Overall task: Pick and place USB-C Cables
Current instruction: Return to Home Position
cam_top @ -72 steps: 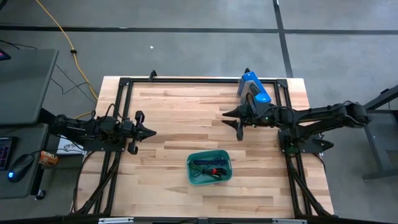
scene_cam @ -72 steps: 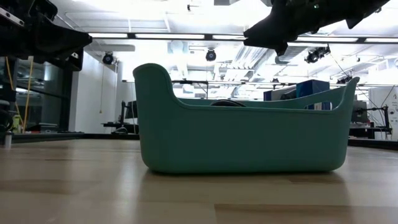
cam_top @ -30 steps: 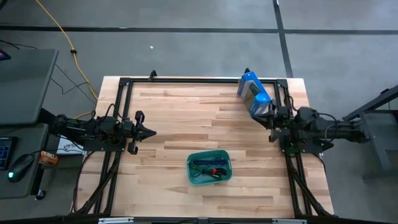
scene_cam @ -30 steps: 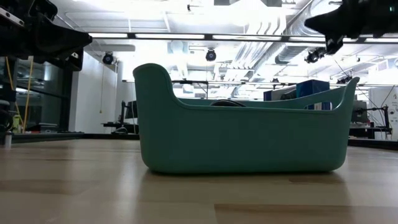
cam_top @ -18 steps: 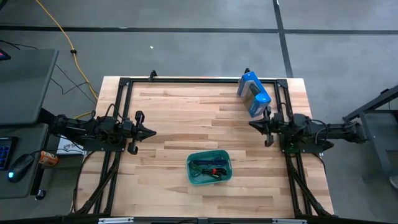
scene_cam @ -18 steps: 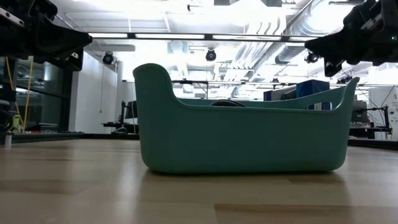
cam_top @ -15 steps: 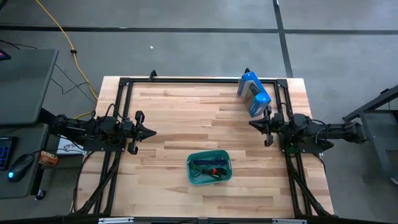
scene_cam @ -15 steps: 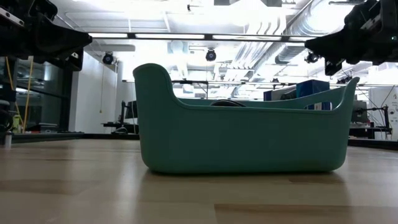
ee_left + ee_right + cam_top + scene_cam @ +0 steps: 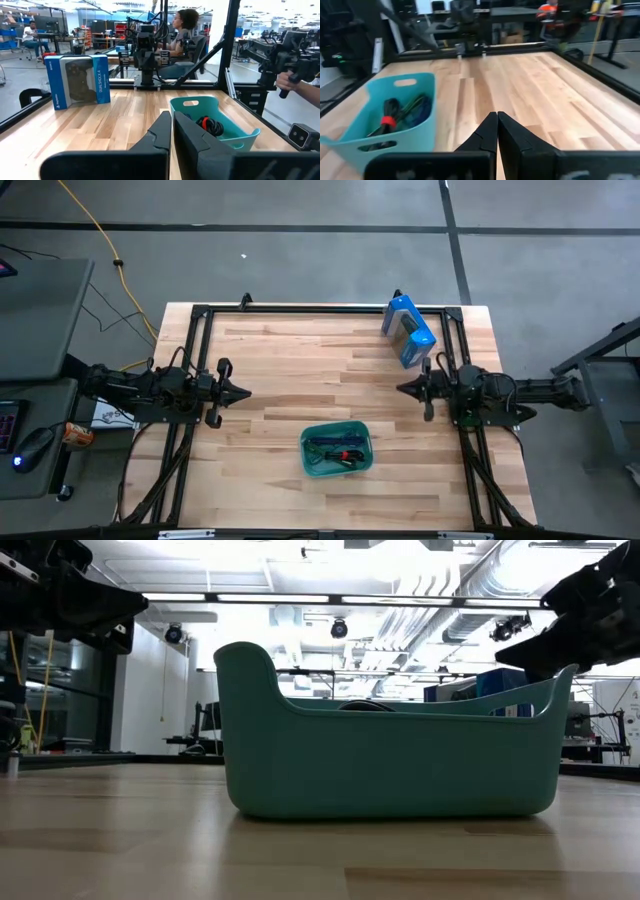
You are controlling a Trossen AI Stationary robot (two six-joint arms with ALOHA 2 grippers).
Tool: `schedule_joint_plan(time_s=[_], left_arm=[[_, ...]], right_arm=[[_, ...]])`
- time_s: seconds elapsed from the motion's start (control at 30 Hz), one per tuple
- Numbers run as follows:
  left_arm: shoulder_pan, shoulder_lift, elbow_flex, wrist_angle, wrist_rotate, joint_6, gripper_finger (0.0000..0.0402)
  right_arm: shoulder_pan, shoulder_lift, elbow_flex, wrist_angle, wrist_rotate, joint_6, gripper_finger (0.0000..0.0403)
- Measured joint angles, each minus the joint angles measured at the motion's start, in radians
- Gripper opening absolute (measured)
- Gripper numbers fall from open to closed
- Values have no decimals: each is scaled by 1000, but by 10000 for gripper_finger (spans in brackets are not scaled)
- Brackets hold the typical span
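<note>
Dark right gripper (image 9: 402, 388) is closed, empty, drawn back rightward across the worktop (image 9: 300, 350); left gripper (image 9: 246, 391) is likewise closed, empty; USB-C Cables (image 9: 336, 448) are contained in the teal tub (image 9: 305, 442).

The table (image 9: 290, 370) was made of pale wooden planks, with a black frame (image 9: 300, 310) along its edges. Two things stood directly on it. A teal tub (image 9: 390, 765) was on the near side, about midway between left and right. A blue box (image 9: 408, 330) stood in the far right corner, turned at an angle to the edges, well apart from the tub.
</note>
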Motion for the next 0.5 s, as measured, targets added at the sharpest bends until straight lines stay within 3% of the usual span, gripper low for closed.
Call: schedule_joint_plan(time_s=[0.5], left_arm=[[0,0,0,0,0,0,0]], right_arm=[[0,0,0,-2,-12,33,0]])
